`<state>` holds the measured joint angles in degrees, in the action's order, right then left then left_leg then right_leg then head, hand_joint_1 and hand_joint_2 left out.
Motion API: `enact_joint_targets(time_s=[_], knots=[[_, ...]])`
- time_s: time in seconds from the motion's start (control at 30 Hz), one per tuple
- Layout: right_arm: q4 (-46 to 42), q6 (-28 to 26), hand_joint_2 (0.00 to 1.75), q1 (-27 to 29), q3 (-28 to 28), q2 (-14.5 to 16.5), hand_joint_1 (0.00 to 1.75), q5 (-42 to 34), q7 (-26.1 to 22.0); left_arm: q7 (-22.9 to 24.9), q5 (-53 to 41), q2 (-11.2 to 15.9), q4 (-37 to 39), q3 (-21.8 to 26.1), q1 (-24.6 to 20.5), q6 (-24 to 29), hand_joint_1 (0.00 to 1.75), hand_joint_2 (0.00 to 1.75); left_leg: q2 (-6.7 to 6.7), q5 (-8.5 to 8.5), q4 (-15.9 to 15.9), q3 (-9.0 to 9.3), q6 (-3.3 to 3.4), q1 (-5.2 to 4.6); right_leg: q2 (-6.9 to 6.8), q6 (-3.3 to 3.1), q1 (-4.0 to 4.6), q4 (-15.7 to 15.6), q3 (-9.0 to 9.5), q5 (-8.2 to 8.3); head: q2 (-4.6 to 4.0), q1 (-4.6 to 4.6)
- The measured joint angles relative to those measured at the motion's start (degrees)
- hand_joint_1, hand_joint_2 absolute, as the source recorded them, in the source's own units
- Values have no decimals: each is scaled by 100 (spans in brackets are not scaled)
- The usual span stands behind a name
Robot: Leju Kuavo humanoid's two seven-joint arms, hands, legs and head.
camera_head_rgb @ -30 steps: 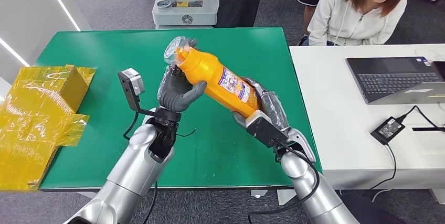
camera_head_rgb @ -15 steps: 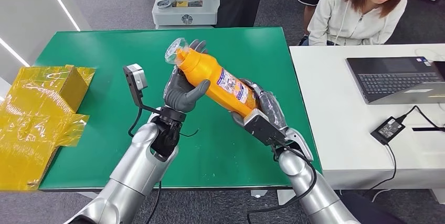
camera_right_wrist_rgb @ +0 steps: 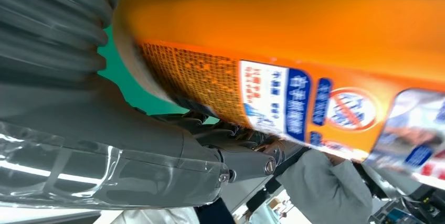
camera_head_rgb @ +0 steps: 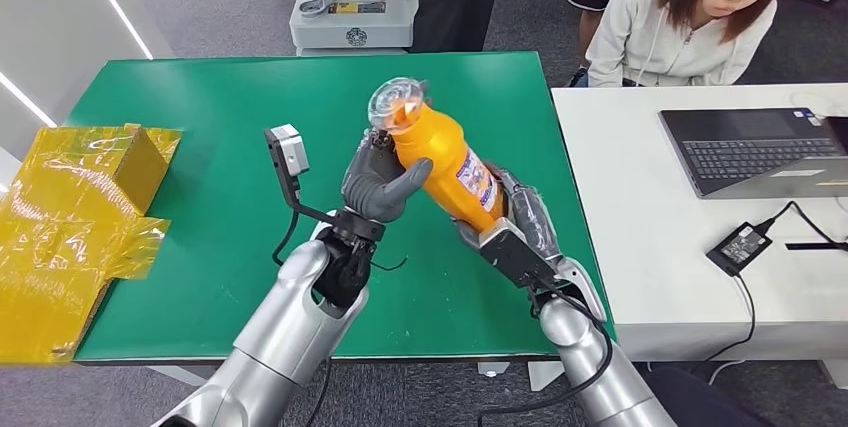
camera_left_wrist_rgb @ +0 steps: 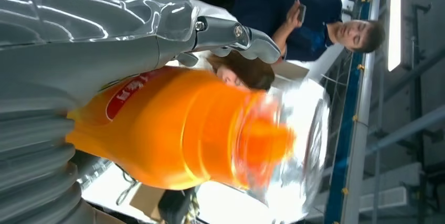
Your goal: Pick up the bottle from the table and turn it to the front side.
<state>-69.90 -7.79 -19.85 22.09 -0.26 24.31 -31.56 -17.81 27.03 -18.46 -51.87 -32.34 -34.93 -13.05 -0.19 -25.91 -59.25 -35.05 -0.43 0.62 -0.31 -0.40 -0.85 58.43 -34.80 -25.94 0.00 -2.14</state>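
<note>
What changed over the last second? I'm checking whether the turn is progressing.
The bottle, held off the table by the right hand, has swung more upright, its clear cap rising and moving right. The left hand moved right with it, open near the neck; the right hand holds the base. The green table, yellow wrapping and laptop stayed put.

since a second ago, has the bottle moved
Yes. The bottle, held by the right hand, has swung more upright and shifted right, toward the green table's edge beside the white desk.
</note>
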Motion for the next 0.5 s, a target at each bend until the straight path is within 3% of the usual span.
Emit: enact_joint_targets(time_s=[0.33, 0.47, 0.5], knots=[[-53, -8, 175, 80, -268, 15, 167, 91, 18, -195, -353, -198, 0, -309, -1, 239, 0, 175, 1, 0, 0, 1, 0, 1, 0, 0, 0, 1, -1, 0, 0, -1], [-118, 33, 175, 99, -365, 53, 165, 186, 83, -492, -977, -238, -3, -490, -5, 779, 134, 175, 2, 0, 0, 1, 0, 0, 2, 0, 0, 1, -2, 0, 0, -1], [-140, 47, 175, 106, -392, 62, 166, 210, 99, -561, -1168, -238, -11, -545, -5, 928, 141, 175, 2, 0, 0, 1, 0, 0, 2, 0, 0, 1, -2, 0, 0, -1]])
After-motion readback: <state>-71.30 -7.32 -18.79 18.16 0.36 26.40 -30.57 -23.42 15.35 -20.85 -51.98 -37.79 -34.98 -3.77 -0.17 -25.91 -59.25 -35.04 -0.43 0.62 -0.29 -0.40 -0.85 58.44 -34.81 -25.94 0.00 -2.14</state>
